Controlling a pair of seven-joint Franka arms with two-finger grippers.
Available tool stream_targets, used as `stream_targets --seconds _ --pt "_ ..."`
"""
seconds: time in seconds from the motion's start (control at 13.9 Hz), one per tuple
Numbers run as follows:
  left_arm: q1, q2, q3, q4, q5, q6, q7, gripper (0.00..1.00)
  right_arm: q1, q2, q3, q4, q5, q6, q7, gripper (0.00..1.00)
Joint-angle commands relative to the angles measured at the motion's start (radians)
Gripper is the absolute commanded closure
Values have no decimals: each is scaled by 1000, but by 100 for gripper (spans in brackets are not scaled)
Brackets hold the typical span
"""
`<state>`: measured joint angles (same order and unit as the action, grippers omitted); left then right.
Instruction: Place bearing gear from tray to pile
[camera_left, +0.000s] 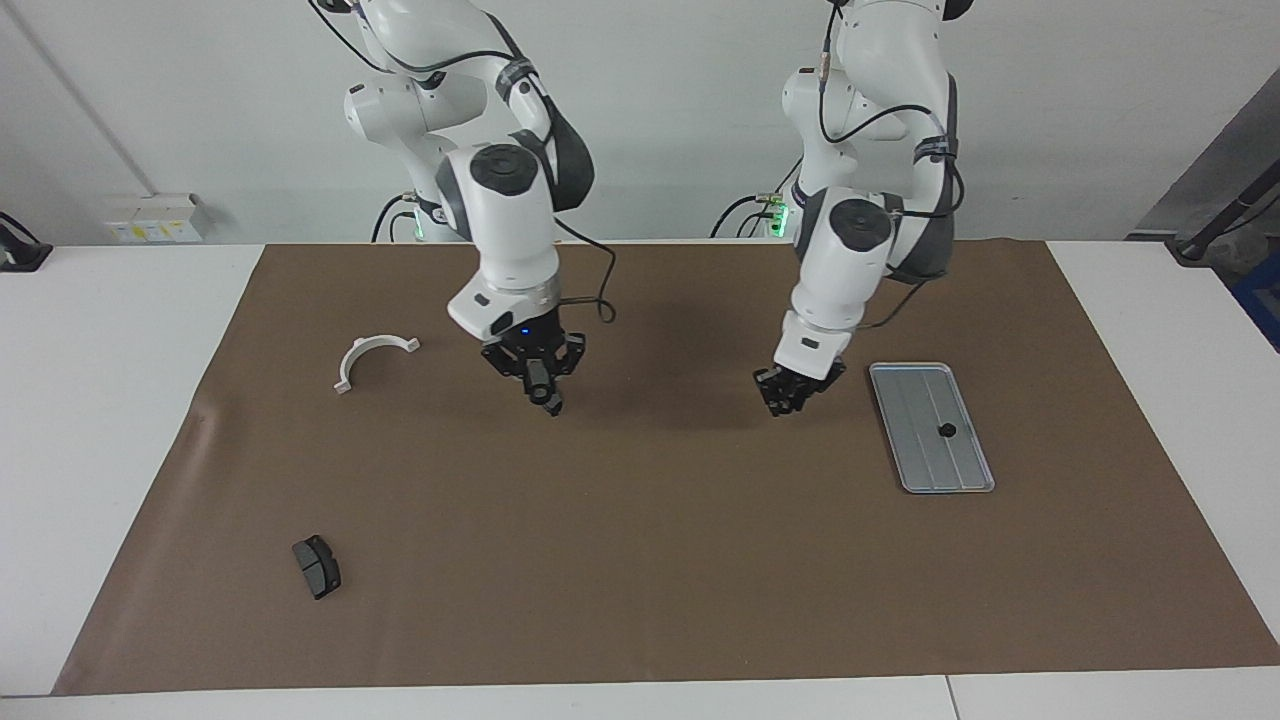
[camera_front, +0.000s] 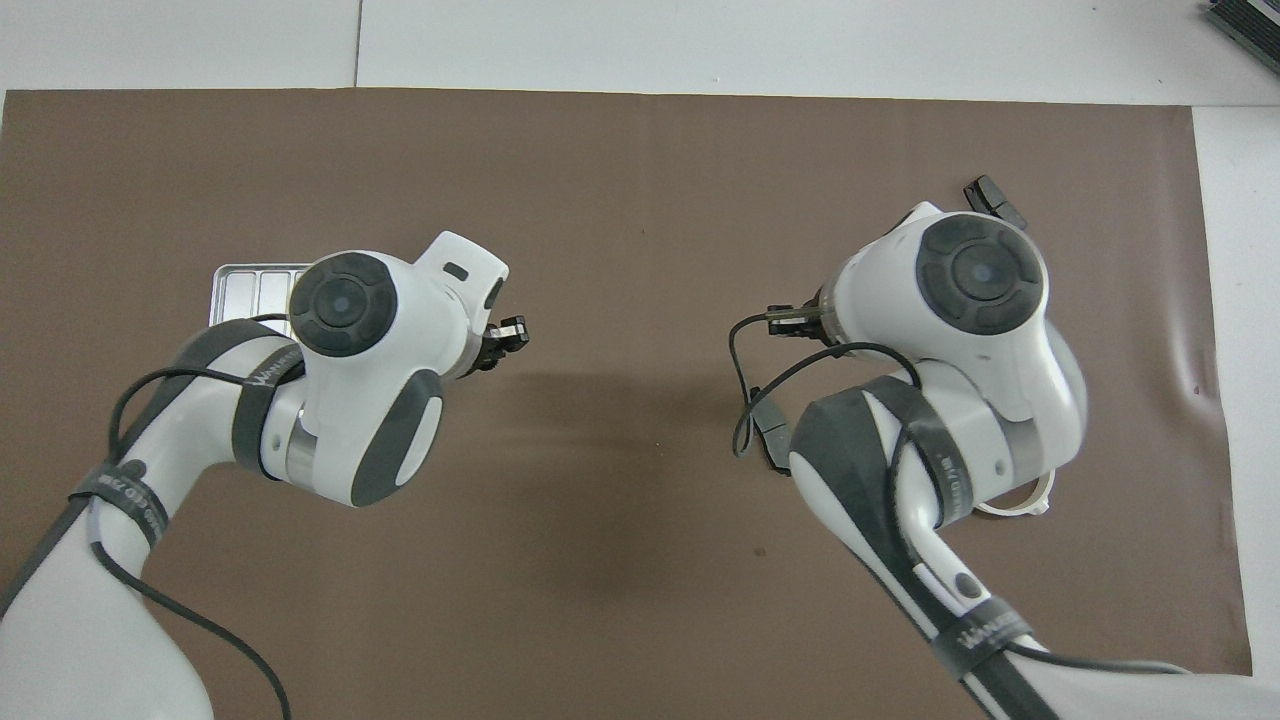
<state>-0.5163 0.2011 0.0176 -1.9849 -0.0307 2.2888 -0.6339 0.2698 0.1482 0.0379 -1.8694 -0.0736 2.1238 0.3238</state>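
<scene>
The silver-grey tray (camera_left: 915, 455) lies on the brown mat toward the left arm's end; in the overhead view only its corner (camera_front: 255, 285) shows past the left arm. One small black gear (camera_left: 945, 430) sits on the tray. No pile of gears shows. My left gripper (camera_left: 785, 403) hangs over bare mat beside the tray, toward the table's middle; it also shows in the overhead view (camera_front: 505, 338). My right gripper (camera_left: 545, 395) hangs over a dark brake pad (camera_front: 768, 440) and mostly hides it in the facing view. In the overhead view its own wrist partly hides it.
A white half-ring bracket (camera_left: 372, 358) lies toward the right arm's end. A second brake pad (camera_left: 317, 566) lies farther from the robots near that end, partly covered in the overhead view (camera_front: 988, 192).
</scene>
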Motion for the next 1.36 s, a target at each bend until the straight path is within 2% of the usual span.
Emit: stream_targets --seconds 0.0,0.14,0.36,0.43,0.5,0.57,0.65,0.79,1.01,1.08,1.15,1.22,1.29 --pt "-131 64 21 8 -3 96 -84 100 -139 -7 16 -33 15 16 -188 100" --pt "-191 136 21 32 -3 196 -156 100 -231 17 14 -33 63 31 -283 100" --pt "-223 144 12 41 2 199 -153 100 -332 89 14 -33 95 117 -388 100" --pt "-238 146 12 41 2 205 -150 90 -359 115 14 -33 95 136 -416 100" --pt "-243 146 12 41 3 210 -147 59 -379 134 14 -39 95 157 -442 100" --pt "-249 147 7 43 5 213 -145 19 -388 143 14 -46 95 172 -454 100" --pt "-257 147 7 49 8 210 -147 0 -393 148 14 -54 95 185 -456 100" --pt "-236 132 7 51 5 190 -144 0 -402 174 14 -56 95 189 -454 100" --pt "-55 32 10 52 3 71 -142 0 -408 205 14 -73 97 238 -450 100" --pt "11 9 10 54 5 5 -139 0 -408 214 14 -76 95 246 -450 87" --pt "68 -11 16 54 5 -47 -100 0 -409 221 14 -77 95 254 -450 39" --pt "126 -23 19 52 5 -79 -39 0 -408 222 14 -77 95 251 -448 0" --pt "197 -34 19 52 5 -106 32 0 -408 214 14 -74 95 251 -448 0"
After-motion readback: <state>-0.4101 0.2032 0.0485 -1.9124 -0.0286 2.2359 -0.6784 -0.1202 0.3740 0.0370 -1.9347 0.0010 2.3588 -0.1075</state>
